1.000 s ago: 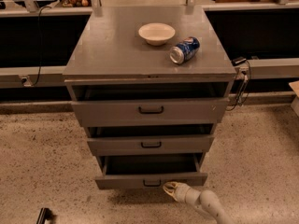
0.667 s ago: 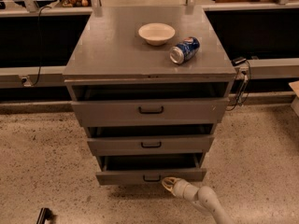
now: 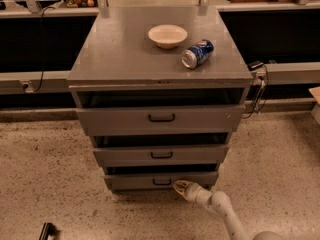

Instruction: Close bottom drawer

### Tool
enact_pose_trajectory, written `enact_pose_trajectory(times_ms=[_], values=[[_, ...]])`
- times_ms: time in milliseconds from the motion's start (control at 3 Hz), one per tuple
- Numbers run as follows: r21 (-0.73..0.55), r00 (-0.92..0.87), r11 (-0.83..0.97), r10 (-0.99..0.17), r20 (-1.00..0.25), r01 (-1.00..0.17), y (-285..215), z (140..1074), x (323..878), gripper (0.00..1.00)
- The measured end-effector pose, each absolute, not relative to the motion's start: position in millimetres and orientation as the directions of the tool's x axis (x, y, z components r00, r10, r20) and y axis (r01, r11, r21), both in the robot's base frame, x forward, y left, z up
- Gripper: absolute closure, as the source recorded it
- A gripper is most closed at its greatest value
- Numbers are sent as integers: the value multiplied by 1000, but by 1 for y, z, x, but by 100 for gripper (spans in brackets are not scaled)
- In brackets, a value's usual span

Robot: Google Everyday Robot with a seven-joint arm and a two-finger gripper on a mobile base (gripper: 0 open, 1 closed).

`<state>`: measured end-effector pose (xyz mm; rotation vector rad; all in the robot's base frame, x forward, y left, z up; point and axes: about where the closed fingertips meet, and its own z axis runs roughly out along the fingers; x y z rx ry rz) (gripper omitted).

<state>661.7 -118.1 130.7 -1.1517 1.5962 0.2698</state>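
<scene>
Bottom drawer [image 3: 161, 180], grey metal, low front, black pull: slightly open. Hand [image 3: 181, 186] at its front, right of pull; closed. Step: pushing. Next: straight inward push.

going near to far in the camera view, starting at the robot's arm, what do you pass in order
gripper low at the drawer front → bottom drawer → soda can lying on the cabinet top → bowl farther back. The middle and top drawers are left out, as their depth order is unclear.
</scene>
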Motion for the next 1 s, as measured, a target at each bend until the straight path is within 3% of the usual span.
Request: enact_pose_trajectory(times_ms=[333, 1000], values=[[-345, 65, 498, -495, -866, -796, -120, 134, 671, 100], [-167, 5, 392, -382, -924, -905, -117, 143, 625, 100]])
